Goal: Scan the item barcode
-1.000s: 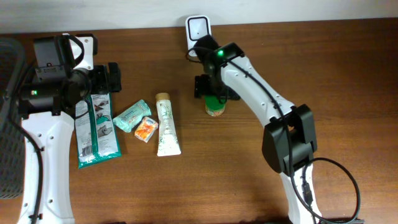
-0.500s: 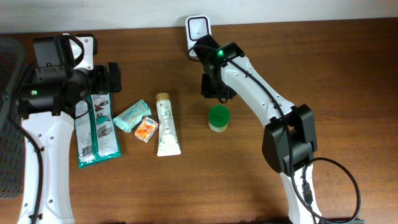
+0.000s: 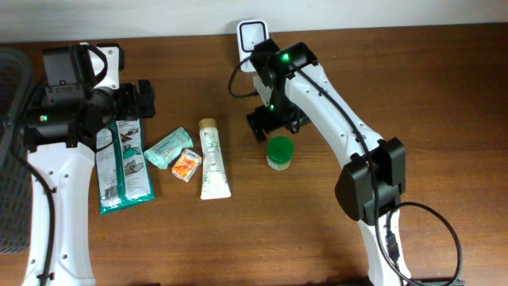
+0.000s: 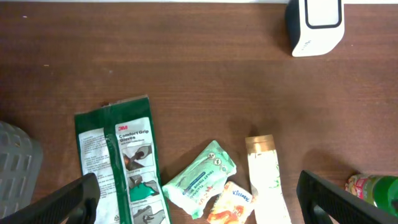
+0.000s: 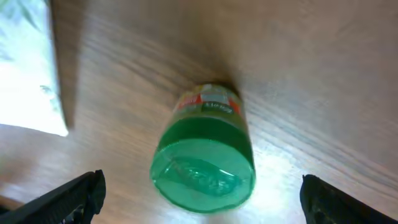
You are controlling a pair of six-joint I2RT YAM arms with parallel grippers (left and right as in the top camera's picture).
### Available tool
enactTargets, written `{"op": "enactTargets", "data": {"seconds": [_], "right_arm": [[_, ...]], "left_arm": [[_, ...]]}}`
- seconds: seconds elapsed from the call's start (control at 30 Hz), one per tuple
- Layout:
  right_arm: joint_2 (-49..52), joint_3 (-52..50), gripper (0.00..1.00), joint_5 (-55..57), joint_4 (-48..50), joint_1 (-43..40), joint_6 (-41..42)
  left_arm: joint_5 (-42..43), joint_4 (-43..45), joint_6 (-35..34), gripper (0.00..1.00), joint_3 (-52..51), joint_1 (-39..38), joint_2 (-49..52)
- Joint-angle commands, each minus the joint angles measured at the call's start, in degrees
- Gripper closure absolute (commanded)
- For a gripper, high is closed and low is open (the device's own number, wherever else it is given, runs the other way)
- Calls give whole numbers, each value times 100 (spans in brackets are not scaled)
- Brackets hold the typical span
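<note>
While the small green-lidded plastic jar (image 3: 279,152) stands upright near the centre of the overhead frame, below the white barcode scanner (image 3: 253,38), the right gripper (image 3: 272,122) is spread wide just up-frame of it, empty. The left gripper (image 3: 145,98), upper left, is likewise opened wide, holding nothing.

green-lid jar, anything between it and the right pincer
Nothing visible. The right pincer hangs open over the green-lid jar, which shows uncovered in the wrist view with bare table around it; the white tube lies off to the side.
</note>
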Motion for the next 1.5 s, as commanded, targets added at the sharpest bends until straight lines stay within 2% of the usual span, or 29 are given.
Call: {"op": "enactTargets", "data": {"seconds": [0.0,0.1,0.23,0.4,0.43,0.6,0.73,0.8,1.0,1.07,1.13,1.23,1.37,1.47], "right_arm": [[-11,-566,2,-87,234,46,-247],[-11,-918,4,-39,546,59,-247],[-11,-1082,16,310,726,20,-50],[-13,-1056,43,374,798,-22,-55],[-13,-1027,46,374,811,-28,-55],[-13,-227,48,369,857,-168,-437],[-13,131,47,356,1300,-164,-1941],[-11,63,47,271,1351,-107,-3333],[-7,-299,47,280,1355,-68,-6325],[0,-461,47,278,1399,-98,-6933],[11,-619,45,269,1416,-138,-7359],[11,-769,35,254,1436,-195,-7427],[9,-796,2,149,1436,-216,-7224],[9,-675,2,160,1541,-201,-6524]], "left_arm": [[61,22,50,1,74,0,9],[61,22,50,1,74,0,9],[61,22,50,1,74,0,9],[61,22,52,1,74,0,9],[61,22,50,1,74,0,9],[61,22,50,1,74,0,9],[61,22,50,1,74,0,9],[61,22,50,1,74,0,9],[61,22,50,1,74,0,9],[61,22,50,1,74,0,9],[61,22,50,1,74,0,9],[61,22,50,1,74,0,9],[61,22,50,1,74,0,9],[61,22,50,1,74,0,9]]}}
